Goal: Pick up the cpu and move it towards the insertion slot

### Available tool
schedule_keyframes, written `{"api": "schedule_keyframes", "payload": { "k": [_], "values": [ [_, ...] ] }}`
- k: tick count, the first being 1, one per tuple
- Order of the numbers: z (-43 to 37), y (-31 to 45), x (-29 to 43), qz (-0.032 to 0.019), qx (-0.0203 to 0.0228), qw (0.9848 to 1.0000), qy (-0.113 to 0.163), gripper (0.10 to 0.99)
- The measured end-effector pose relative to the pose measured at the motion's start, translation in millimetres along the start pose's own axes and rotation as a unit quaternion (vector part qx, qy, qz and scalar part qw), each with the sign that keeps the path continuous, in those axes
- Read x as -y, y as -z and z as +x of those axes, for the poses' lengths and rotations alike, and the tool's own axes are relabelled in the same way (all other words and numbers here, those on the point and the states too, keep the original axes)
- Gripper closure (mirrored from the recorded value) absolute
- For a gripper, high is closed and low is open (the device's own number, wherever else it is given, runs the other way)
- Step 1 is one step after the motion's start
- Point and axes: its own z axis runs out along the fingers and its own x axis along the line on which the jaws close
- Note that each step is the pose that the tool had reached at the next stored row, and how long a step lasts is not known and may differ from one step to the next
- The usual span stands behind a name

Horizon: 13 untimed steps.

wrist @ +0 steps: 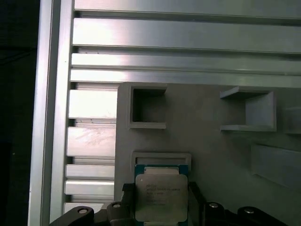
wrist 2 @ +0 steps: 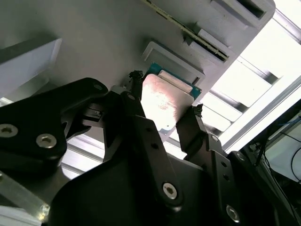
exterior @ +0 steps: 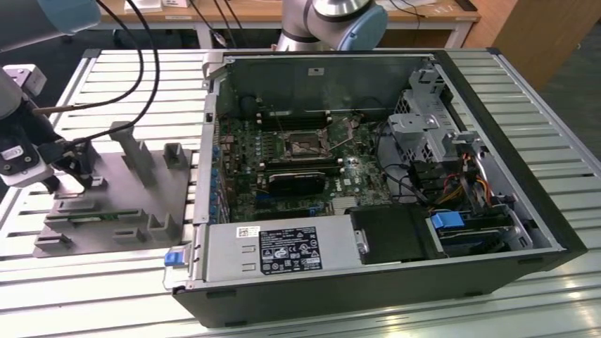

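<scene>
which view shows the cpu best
The first wrist view: the cpu faces the camera flat, its silver top plain. The second wrist view catches it slanted, under glare, behind the pincer. In the exterior view it is too small to tell.

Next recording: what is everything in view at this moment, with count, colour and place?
cpu: one, silver top, between the gripper's fingers, over the fixture
fixture: one, grey, on the table at the exterior view's left
insertion slot: one, black with a silver frame, on the green board inside the case
case: one, black, open, in the exterior view's middle and right
power supply: one, grey, at the case's near edge
table: one, silver, slatted, under everything
arm link: one, grey, behind the case
arm: one, grey, at the exterior view's left edge
gripper: one, black, at the cpu over the fixture
</scene>
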Motion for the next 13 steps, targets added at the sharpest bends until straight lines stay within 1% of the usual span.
{"api": "schedule_keyframes", "payload": {
  "k": [13],
  "values": [
    [-0.5, 25.7, -1.3, 0.0000, 0.0000, 1.0000, 0.000, 0.549]
  ]
}}
